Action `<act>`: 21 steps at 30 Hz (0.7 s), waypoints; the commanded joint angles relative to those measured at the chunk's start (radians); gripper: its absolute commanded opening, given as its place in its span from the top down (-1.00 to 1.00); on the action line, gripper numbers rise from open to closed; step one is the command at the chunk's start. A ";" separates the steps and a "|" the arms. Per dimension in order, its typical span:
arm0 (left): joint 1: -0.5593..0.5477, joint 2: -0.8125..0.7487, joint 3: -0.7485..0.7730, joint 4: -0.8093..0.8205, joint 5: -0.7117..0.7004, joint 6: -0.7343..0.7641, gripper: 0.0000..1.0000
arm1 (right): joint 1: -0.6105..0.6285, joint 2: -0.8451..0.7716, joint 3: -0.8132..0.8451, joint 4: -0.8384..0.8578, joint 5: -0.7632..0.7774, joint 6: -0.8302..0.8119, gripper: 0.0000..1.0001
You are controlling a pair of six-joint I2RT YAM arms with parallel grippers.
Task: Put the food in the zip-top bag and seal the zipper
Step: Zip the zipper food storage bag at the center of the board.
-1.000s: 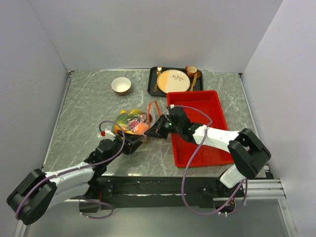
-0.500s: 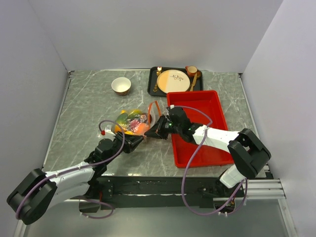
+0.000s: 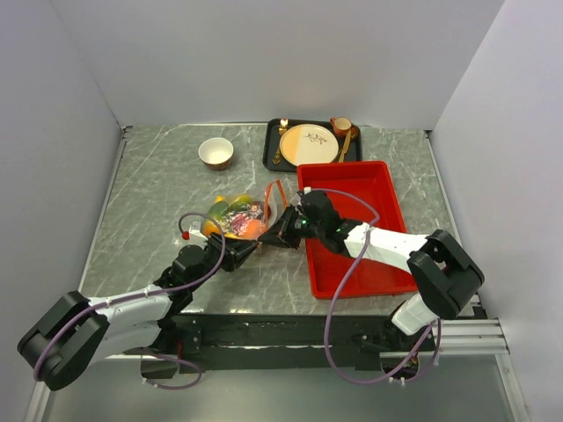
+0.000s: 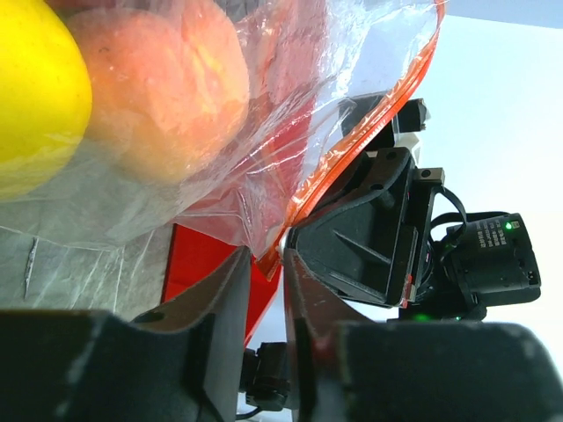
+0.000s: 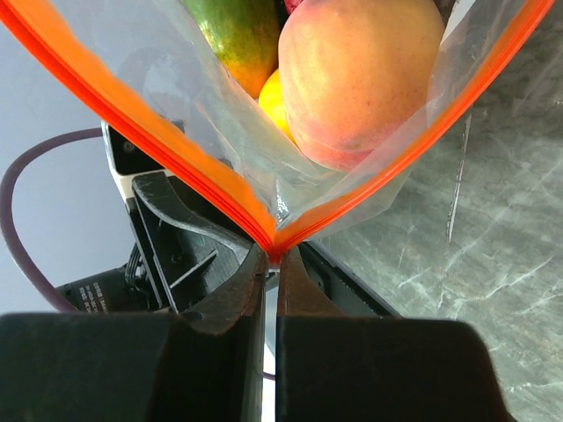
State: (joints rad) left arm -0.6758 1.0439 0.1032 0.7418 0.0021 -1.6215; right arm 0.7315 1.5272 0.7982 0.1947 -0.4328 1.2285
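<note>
The clear zip-top bag (image 3: 237, 216) lies mid-table with the food inside. The left wrist view shows a peach (image 4: 167, 97) and a yellow lemon (image 4: 35, 97) through the plastic. The right wrist view shows the peach (image 5: 361, 70), a green mango (image 5: 233, 35) and the lemon (image 5: 274, 107). The bag's mouth is open, and the orange-red zipper (image 5: 158, 132) forms a V. My right gripper (image 5: 271, 255) (image 3: 273, 236) is shut on the point of that V. My left gripper (image 4: 266, 259) (image 3: 244, 252) is closed to a narrow gap on the same end of the zipper (image 4: 369, 132). The two grippers face each other.
The red tray (image 3: 369, 198) stands just right of the bag, under my right arm. A black tray with the cream plate (image 3: 310, 143), cutlery and a small cup (image 3: 341, 126) is at the back. A white bowl (image 3: 215, 152) is at the back left.
My left gripper has edged slightly forward toward the bag's end and the right gripper. The bag and the right gripper have hardly moved.
</note>
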 commanded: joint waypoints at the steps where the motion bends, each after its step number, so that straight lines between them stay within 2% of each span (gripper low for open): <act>1: -0.002 -0.035 0.021 0.025 -0.042 -0.003 0.42 | 0.012 -0.052 0.018 0.011 -0.009 -0.012 1.00; 10: -0.004 0.004 0.035 0.053 -0.031 -0.003 0.66 | 0.013 -0.058 0.022 -0.009 -0.012 -0.023 0.99; 15: -0.004 0.011 0.046 0.044 -0.027 0.008 0.98 | 0.014 -0.053 0.024 -0.003 -0.021 -0.021 1.00; 21: -0.004 0.018 0.059 0.031 -0.017 0.018 0.99 | 0.013 -0.042 0.030 -0.006 -0.029 -0.027 0.99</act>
State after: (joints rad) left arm -0.6762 1.0580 0.1188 0.7280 -0.0154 -1.6161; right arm 0.7334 1.5200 0.7982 0.1772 -0.4320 1.2140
